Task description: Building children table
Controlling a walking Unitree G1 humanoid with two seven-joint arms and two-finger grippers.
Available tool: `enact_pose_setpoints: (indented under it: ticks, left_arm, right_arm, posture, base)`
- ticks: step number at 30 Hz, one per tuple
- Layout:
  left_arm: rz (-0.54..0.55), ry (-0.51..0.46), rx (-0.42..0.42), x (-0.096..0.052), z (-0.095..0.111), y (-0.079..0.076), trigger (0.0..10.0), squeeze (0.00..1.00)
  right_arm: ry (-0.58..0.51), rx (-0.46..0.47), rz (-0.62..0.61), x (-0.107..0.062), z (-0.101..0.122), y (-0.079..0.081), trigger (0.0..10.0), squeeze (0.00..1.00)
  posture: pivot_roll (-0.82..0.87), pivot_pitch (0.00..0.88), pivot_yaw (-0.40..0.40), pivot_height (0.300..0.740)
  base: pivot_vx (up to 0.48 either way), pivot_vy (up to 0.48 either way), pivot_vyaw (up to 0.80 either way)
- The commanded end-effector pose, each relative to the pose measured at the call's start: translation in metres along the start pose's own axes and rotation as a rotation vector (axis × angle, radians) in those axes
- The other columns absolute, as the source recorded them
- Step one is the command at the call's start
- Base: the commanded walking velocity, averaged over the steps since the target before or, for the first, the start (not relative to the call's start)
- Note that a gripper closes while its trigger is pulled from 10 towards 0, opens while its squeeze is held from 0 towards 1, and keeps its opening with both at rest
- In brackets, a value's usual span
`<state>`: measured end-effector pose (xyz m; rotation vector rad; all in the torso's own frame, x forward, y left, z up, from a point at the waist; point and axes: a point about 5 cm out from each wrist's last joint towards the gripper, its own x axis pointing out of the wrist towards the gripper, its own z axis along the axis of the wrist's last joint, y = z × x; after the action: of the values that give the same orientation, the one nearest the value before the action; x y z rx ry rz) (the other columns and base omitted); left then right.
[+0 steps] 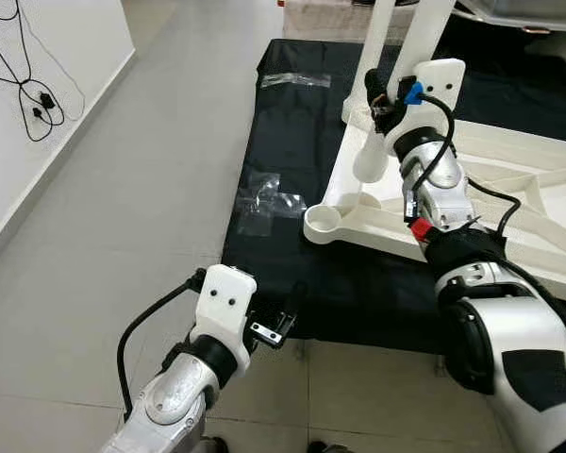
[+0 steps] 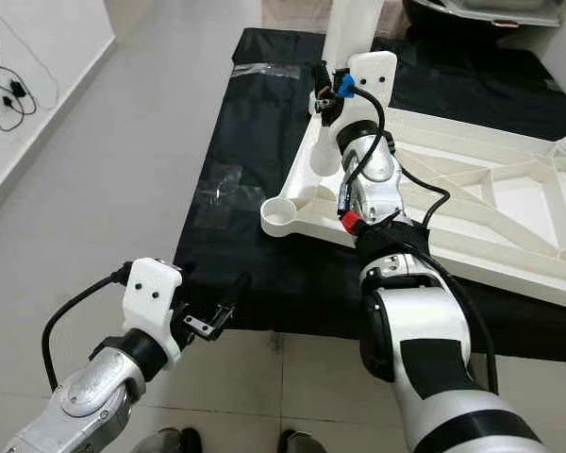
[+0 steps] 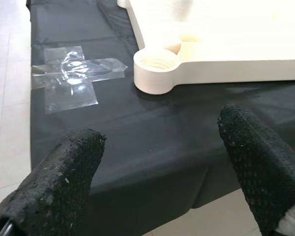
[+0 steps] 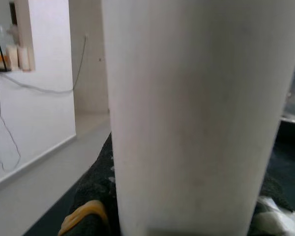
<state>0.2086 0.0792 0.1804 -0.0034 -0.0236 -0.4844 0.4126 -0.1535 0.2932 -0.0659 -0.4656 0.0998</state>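
Observation:
A white children's table top (image 1: 509,203) lies upside down on a black cloth (image 1: 292,142) on a work table. Its near corner has a round threaded socket (image 1: 323,219) with nothing in it. My right gripper (image 1: 375,102) is shut on a white table leg (image 1: 373,142), tilted slightly, whose rounded lower end hangs over the table's left rim, beyond that socket. In the right wrist view the leg (image 4: 191,113) stands between the black fingers (image 4: 88,196). My left gripper (image 1: 278,316) stands open and low at the cloth's front edge, its fingers (image 3: 54,187) facing the socket (image 3: 157,69).
A second white leg (image 1: 424,28) stands upright at the far corner. Clear tape patches (image 1: 264,203) stick to the cloth. Grey tiled floor (image 1: 151,189) runs along the left to a white wall with hanging cables (image 1: 33,94).

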Motion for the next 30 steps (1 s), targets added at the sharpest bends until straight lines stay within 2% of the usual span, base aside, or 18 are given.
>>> enact_pose_setpoints:
  ticks: [1, 2, 3, 5, 6, 10, 16, 18, 19, 20, 22, 24, 27, 29, 30]
  left_arm:
    - [0.000, 0.004, 0.001, -0.003, 0.000, -0.002, 10.0, 0.00]
    - [0.007, 0.004, -0.001, -0.005, 0.001, -0.003, 10.0, 0.00]
    - [0.007, 0.004, -0.001, -0.005, 0.001, -0.003, 10.0, 0.00]
    - [0.010, 0.004, -0.003, -0.006, 0.002, -0.004, 10.0, 0.00]
    - [0.010, 0.004, -0.005, -0.008, 0.002, -0.005, 10.0, 0.00]
    - [0.011, 0.005, -0.014, -0.012, 0.005, -0.009, 10.0, 0.00]
    - [0.012, 0.006, -0.022, -0.015, 0.006, -0.013, 10.0, 0.00]
    - [0.014, 0.009, -0.020, -0.016, 0.007, -0.013, 10.0, 0.00]
    - [0.014, 0.009, -0.020, -0.016, 0.007, -0.013, 10.0, 0.00]
    - [0.016, 0.012, -0.015, -0.016, 0.007, -0.012, 10.0, 0.00]
    - [0.016, 0.012, -0.015, -0.016, 0.007, -0.012, 10.0, 0.00]
    - [0.022, 0.013, -0.003, -0.016, 0.007, -0.010, 10.0, 0.00]
    - [0.025, 0.013, 0.000, -0.015, 0.007, -0.009, 10.0, 0.00]
    - [0.023, 0.010, 0.011, -0.012, 0.007, -0.007, 10.0, 0.00]
    - [0.020, 0.008, 0.015, -0.011, 0.006, -0.007, 10.0, 0.00]
  right_arm:
    - [-0.028, -0.022, 0.018, 0.003, 0.006, 0.007, 10.0, 0.00]
    - [-0.021, -0.144, -0.035, -0.001, -0.002, 0.010, 10.0, 0.00]
    - [-0.021, -0.144, -0.035, -0.001, -0.002, 0.010, 10.0, 0.00]
    - [-0.031, -0.230, -0.073, -0.003, -0.005, 0.010, 10.0, 0.00]
    - [-0.036, -0.243, -0.107, -0.003, -0.004, 0.007, 10.0, 0.00]
    - [-0.062, -0.228, -0.163, -0.001, 0.000, 0.007, 10.0, 0.00]
    - [-0.046, -0.221, -0.154, 0.001, -0.001, 0.012, 10.0, 0.00]
    - [0.023, -0.244, -0.119, -0.003, -0.014, 0.018, 10.0, 0.00]
    - [0.023, -0.244, -0.119, -0.003, -0.014, 0.018, 10.0, 0.00]
    - [0.089, -0.222, -0.089, -0.006, -0.025, 0.021, 10.0, 0.00]
    - [0.089, -0.222, -0.089, -0.006, -0.025, 0.021, 10.0, 0.00]
    - [0.171, -0.145, -0.058, -0.011, -0.038, 0.024, 10.0, 0.00]
    - [0.187, -0.106, -0.050, -0.012, -0.041, 0.025, 10.0, 0.00]
    - [0.179, 0.045, 0.001, -0.013, -0.040, 0.040, 10.0, 0.00]
    - [0.170, 0.092, 0.021, -0.013, -0.038, 0.046, 10.0, 0.00]
  posture:
    - [0.11, 0.238, -0.061, 0.740]
    - [0.11, 0.260, -0.063, 0.740]
    - [0.11, 0.260, -0.063, 0.740]
    - [0.11, 0.262, -0.061, 0.740]
    - [0.12, 0.274, -0.064, 0.740]
    - [0.12, 0.298, -0.061, 0.740]
    - [0.12, 0.315, -0.063, 0.740]
    - [0.12, 0.334, -0.070, 0.740]
    - [0.12, 0.334, -0.070, 0.740]
    - [0.12, 0.333, -0.070, 0.740]
    - [0.12, 0.333, -0.070, 0.740]
    - [0.12, 0.329, -0.071, 0.740]
    - [0.12, 0.325, -0.072, 0.740]
    - [0.10, 0.312, -0.070, 0.740]
    - [0.10, 0.312, -0.070, 0.740]
  base:
    - [0.000, 0.000, 0.00]
    - [0.000, 0.000, 0.00]
    - [0.000, 0.000, 0.00]
    - [0.000, 0.000, 0.00]
    - [0.000, 0.000, 0.00]
    - [0.000, 0.000, 0.00]
    - [0.000, 0.000, 0.00]
    - [0.000, 0.000, 0.00]
    - [0.000, 0.000, 0.00]
    - [0.000, 0.000, 0.00]
    - [0.000, 0.000, 0.00]
    - [0.000, 0.000, 0.00]
    - [0.000, 0.000, 0.00]
    - [0.000, 0.000, 0.00]
    - [0.000, 0.000, 0.00]
